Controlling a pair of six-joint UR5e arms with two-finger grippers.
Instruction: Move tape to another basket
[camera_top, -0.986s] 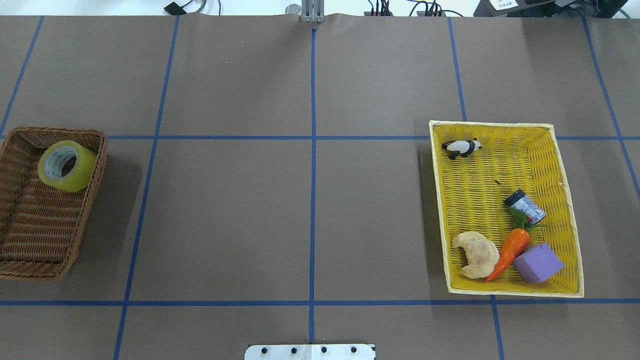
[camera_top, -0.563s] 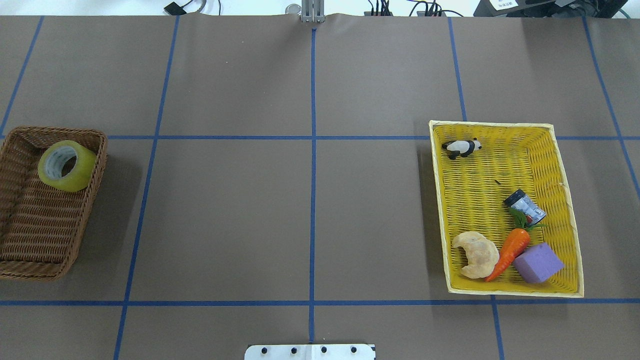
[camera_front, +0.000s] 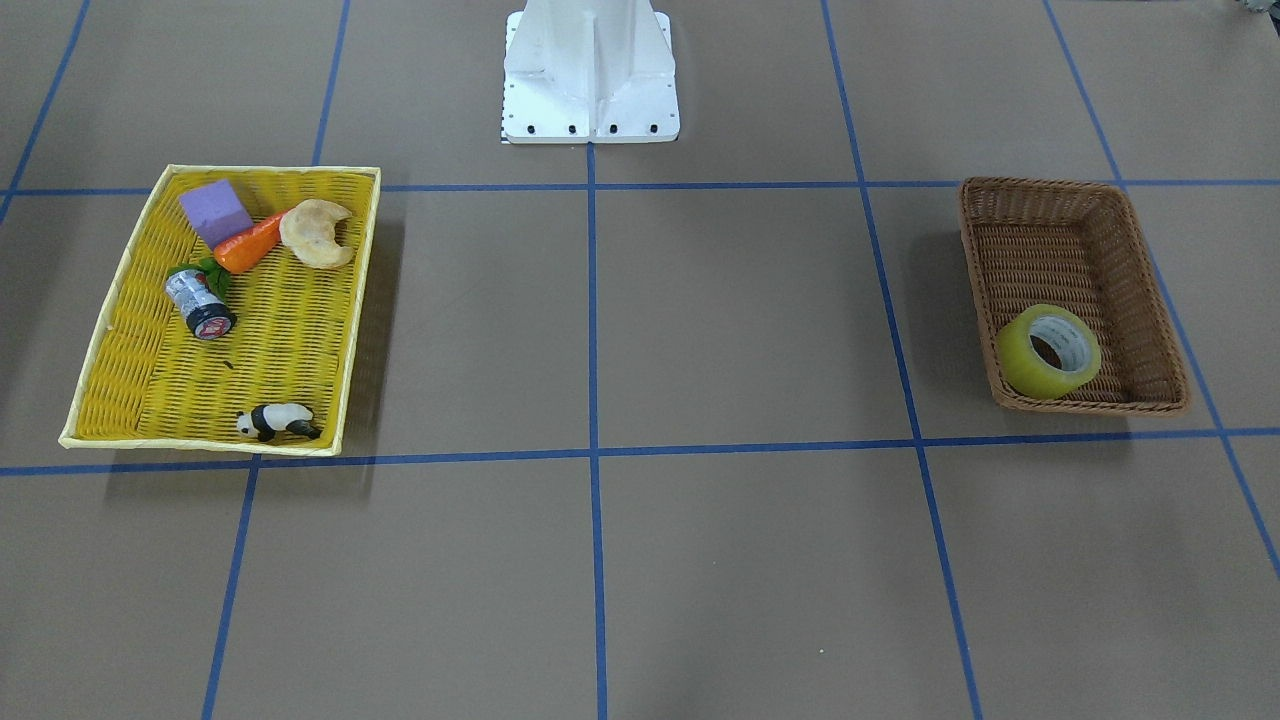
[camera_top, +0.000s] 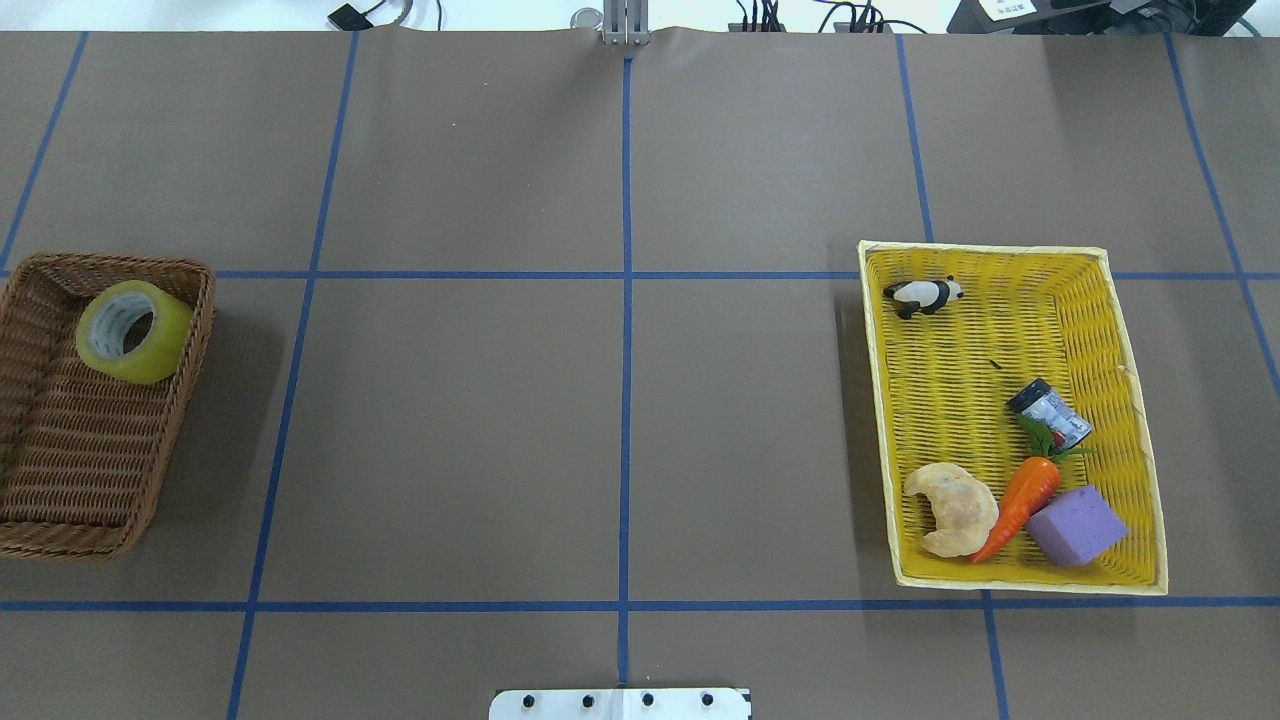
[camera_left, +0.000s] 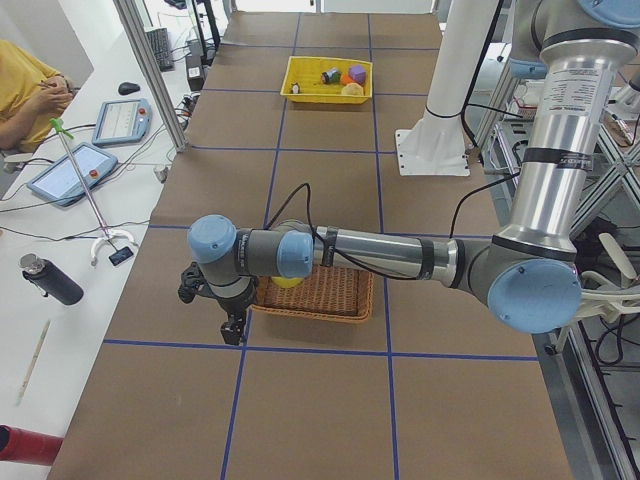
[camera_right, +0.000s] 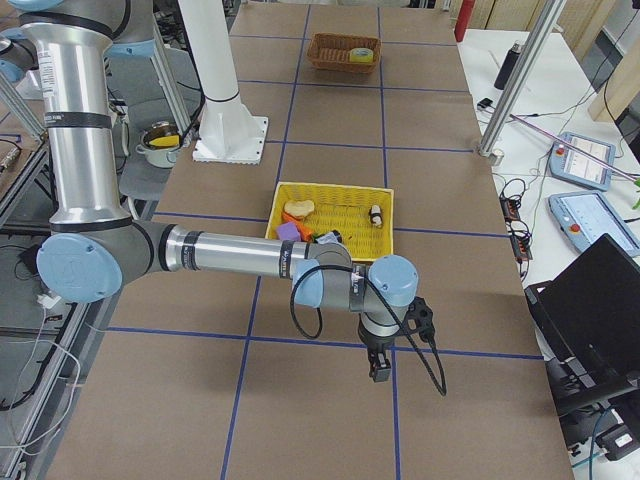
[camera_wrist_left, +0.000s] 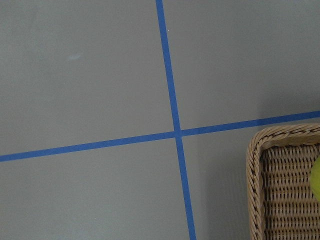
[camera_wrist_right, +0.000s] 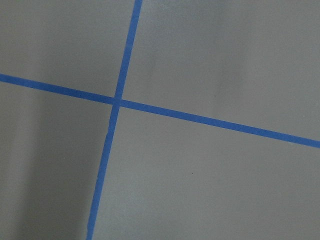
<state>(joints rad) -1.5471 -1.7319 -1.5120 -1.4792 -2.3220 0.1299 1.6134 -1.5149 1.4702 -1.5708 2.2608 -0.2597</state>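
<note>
Well, your tape (camera_top: 133, 331) lies tilted at the end of the brown wicker basket (camera_top: 70, 460) farthest from the robot, alone in it, so I judge the transfer done. The yellow basket (camera_top: 950, 400) holds a toy panda (camera_top: 925, 295), a small can (camera_top: 1050, 412), a carrot (camera_top: 1022, 505), a croissant (camera_top: 952, 510) and a purple block (camera_top: 1075, 525). Both arms hang over bare tabletop (camera_top: 480, 430), likely parked clear of the baskets: the left gripper (camera_left: 232, 325) just beside the brown basket, the right gripper (camera_right: 378, 365) near the yellow one. Only side views show them, so you cannot tell whether either is open or closed.
</note>
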